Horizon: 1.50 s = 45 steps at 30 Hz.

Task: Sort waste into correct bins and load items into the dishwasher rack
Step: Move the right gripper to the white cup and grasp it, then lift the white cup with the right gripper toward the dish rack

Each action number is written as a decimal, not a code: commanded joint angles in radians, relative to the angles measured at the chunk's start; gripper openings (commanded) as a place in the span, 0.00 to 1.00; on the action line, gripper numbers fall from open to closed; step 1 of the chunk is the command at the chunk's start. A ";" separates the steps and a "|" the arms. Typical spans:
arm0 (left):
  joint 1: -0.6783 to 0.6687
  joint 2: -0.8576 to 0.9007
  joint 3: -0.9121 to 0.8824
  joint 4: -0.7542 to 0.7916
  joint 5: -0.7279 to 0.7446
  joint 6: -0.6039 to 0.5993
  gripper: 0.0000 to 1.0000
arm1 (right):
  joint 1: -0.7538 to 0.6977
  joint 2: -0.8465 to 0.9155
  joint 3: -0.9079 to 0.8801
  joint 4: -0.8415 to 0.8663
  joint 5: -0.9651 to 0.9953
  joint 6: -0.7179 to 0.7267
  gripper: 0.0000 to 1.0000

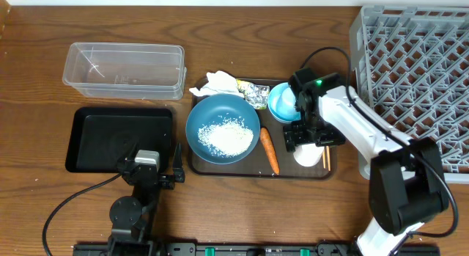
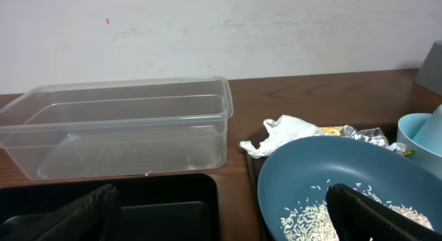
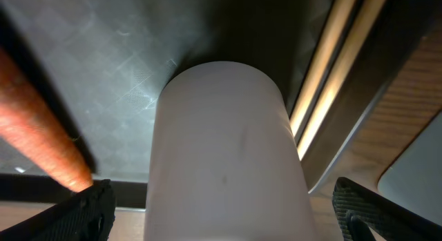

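A large dark-blue bowl (image 1: pixel 222 118) holds a heap of white rice (image 1: pixel 227 137) on the brown tray (image 1: pixel 293 171). An orange carrot (image 1: pixel 269 151) lies beside it. The tissue (image 1: pixel 216 83), foil wrapper (image 1: pixel 254 93) and light-blue bowl (image 1: pixel 281 102) sit at the tray's back. My right gripper (image 1: pixel 308 141) is open around a white cup (image 3: pixel 224 151), with a gap on each side; the chopsticks (image 3: pixel 324 82) lie to its right. My left gripper (image 2: pixel 224 224) is open and empty, one finger over the black bin (image 1: pixel 121 139), the other over the bare table just right of it.
The clear tub (image 1: pixel 123 69) stands behind the black bin at the back left. The grey dishwasher rack (image 1: pixel 414 80) fills the right side, close to my right arm. Bare wooden table runs along the front edge.
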<state>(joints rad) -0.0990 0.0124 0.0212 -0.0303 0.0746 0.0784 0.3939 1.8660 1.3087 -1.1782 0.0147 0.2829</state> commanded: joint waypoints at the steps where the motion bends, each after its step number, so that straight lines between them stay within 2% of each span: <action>1: 0.004 -0.002 -0.017 -0.033 0.011 -0.005 0.98 | 0.004 0.008 0.017 0.001 0.026 0.020 0.99; 6: 0.004 -0.002 -0.017 -0.033 0.011 -0.005 0.98 | 0.004 0.009 0.008 0.012 0.026 0.020 0.99; 15: 0.004 -0.002 -0.017 -0.033 0.011 -0.005 0.98 | 0.004 0.009 -0.019 0.075 0.026 0.039 0.76; 17: 0.004 -0.002 -0.017 -0.033 0.011 -0.005 0.98 | 0.004 0.009 -0.019 0.070 0.026 0.038 0.67; 20: 0.004 -0.002 -0.017 -0.033 0.011 -0.005 0.98 | 0.004 0.004 -0.018 0.058 0.026 0.039 0.59; 26: 0.004 -0.002 -0.017 -0.033 0.011 -0.005 0.98 | -0.008 -0.059 -0.014 0.009 0.026 0.039 0.60; 34: 0.004 -0.002 -0.017 -0.033 0.011 -0.005 0.98 | -0.077 -0.227 -0.014 -0.002 0.021 0.029 0.61; 39: 0.004 -0.002 -0.017 -0.033 0.011 -0.005 0.98 | -0.137 -0.286 -0.014 0.009 -0.041 -0.028 0.62; 42: 0.004 -0.002 -0.017 -0.033 0.011 -0.005 0.98 | -0.158 -0.288 -0.015 0.018 -0.056 -0.037 0.68; 45: 0.004 -0.002 -0.017 -0.033 0.011 -0.005 0.98 | -0.155 -0.282 -0.015 0.017 -0.069 -0.045 0.81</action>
<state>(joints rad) -0.0990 0.0124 0.0212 -0.0303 0.0746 0.0784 0.2413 1.5837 1.2930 -1.1618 -0.0227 0.2630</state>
